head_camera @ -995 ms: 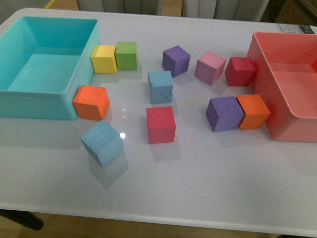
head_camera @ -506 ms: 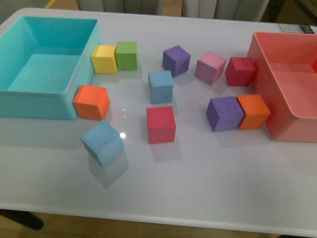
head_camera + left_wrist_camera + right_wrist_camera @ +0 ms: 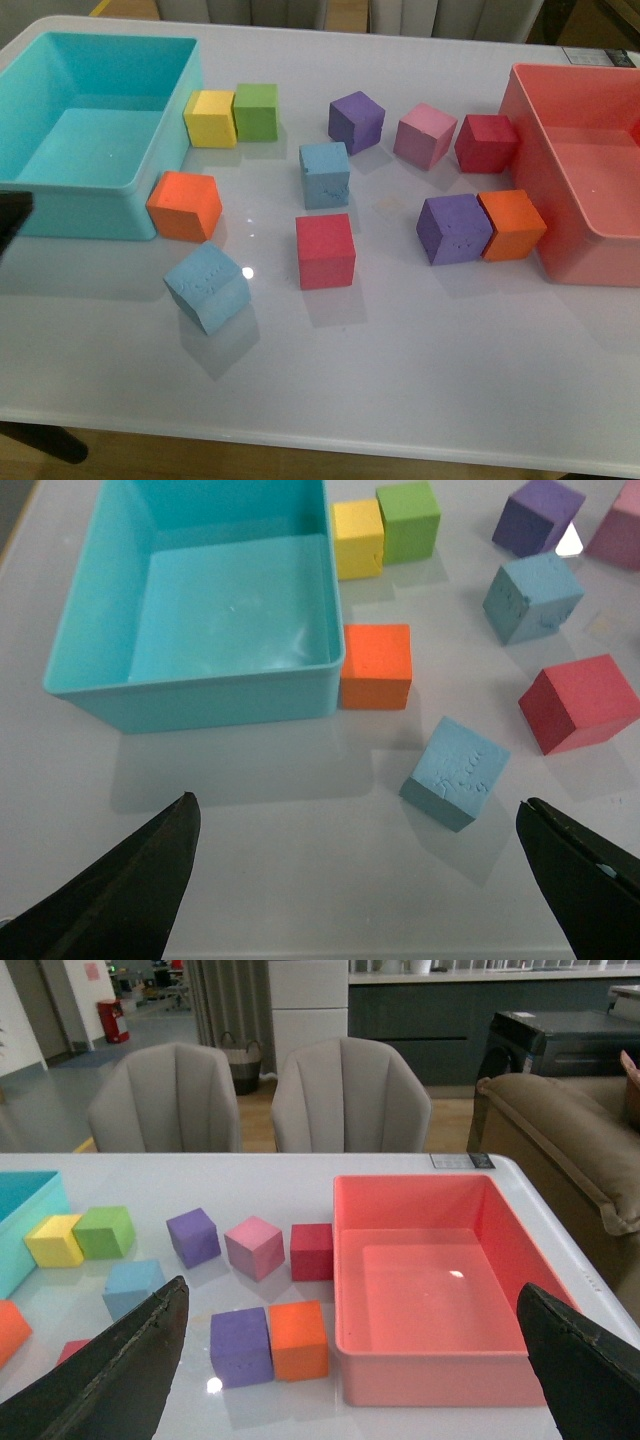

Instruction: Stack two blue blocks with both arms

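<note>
While neither is held, near blue block (image 3: 207, 287) sits skewed close to orange cube (image 3: 184, 206), far blue block (image 3: 325, 175) just behind red cube (image 3: 325, 250) | left gripper (image 3: 355, 805), right gripper (image 3: 352, 1288): jaws spread wide, empty | risk: a grasp landing on skewed corners may let the foam twist out; closing jaws may bump orange cube.

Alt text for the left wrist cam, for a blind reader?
The open left gripper hovers over a white table, a blue block ahead of its spread fingers. Beyond: an empty turquoise bin, an orange cube beside it, and a second blue block.
</note>
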